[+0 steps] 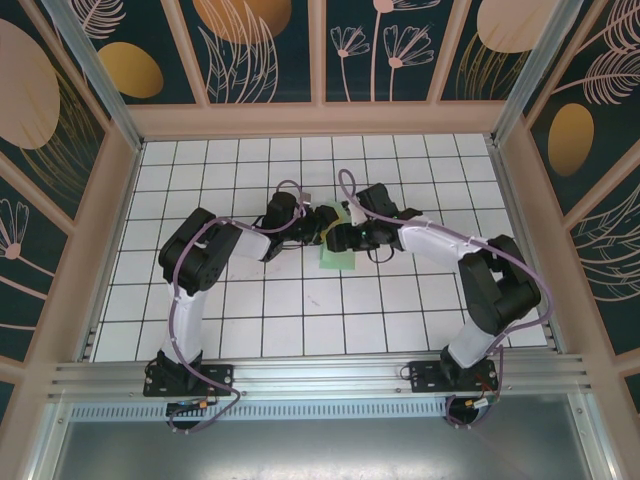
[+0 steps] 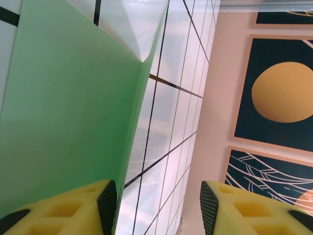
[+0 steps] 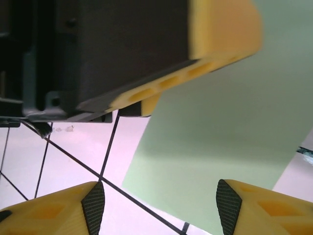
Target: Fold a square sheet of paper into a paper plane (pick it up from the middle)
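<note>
Two robot arms meet nose to nose over the middle of a white grid-tiled table [image 1: 300,320], the left arm [image 1: 195,260] stretched in from one side and the right arm [image 1: 490,280] from the other. Between them lies the sheet of paper [image 1: 336,260], pale green and plain, partly folded so that it looks narrower than square. Its near end shows on the tiles just below the two wrists, which cover the sheet's middle.

From the left wrist, the left pincer [image 2: 159,208] stands open, with bare tile in the gap between its yellow fingers [image 2: 63,213]; it has hold of nothing. The green paper lies beyond one finger, a raised flap of it coming to a corner against the tiles.

From the right wrist, the right pincer [image 3: 159,208] is spread wide and grips nothing. The sheet lies flat beyond the gap, one edge slanting across a black grid line. Above it hangs the left arm's black pincer body, a yellow finger over the top of the sheet; whether that finger touches the paper cannot be told.

Dark wall panels [image 1: 250,40] painted with gold discs and pale leaves ring the table.
</note>
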